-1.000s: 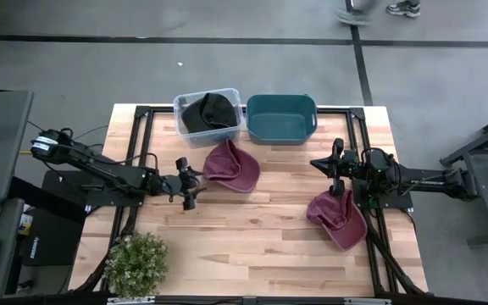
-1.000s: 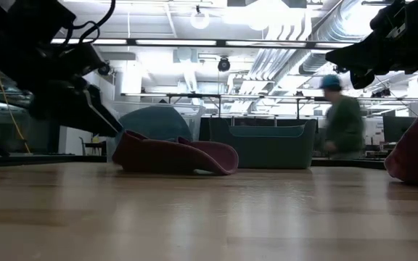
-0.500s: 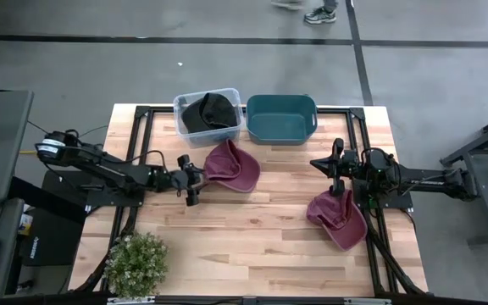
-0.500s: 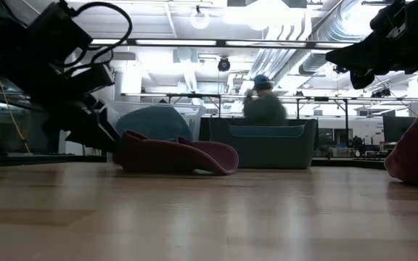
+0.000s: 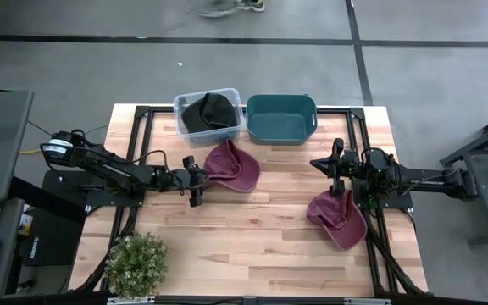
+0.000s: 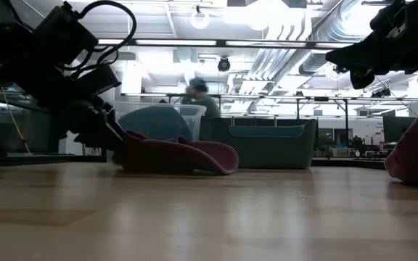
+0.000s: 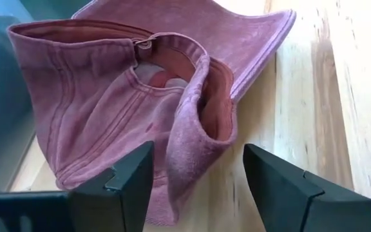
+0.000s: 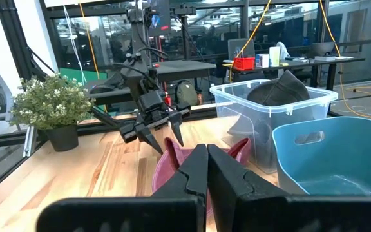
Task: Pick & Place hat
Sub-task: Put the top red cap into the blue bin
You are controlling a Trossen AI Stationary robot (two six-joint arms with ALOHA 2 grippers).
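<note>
Maroon cap (image 5: pixel 231 165) lying crown-down on the desk (image 5: pixel 252 246), just in front of the clear bin (image 5: pixel 207 118) that already holds a dark hat (image 5: pixel 210 110), teal bin (image 5: pixel 281 119) beside it. Now reached by the left tool (image 5: pixel 196 178): a second ago just short of the brim, half a second ago near it, at present right against the cap's near edge. Spread wide in the left wrist view, fingers (image 7: pixel 118 183) straddling the folded rim of the cap, nothing gripped yet. Approach looks finished; closing on the rim seems the step in hand. Second maroon cap (image 5: pixel 339 218) unmoved at the desk's right edge. Right tool (image 5: pixel 335 163) parked above it as before, pressed together and empty.
</note>
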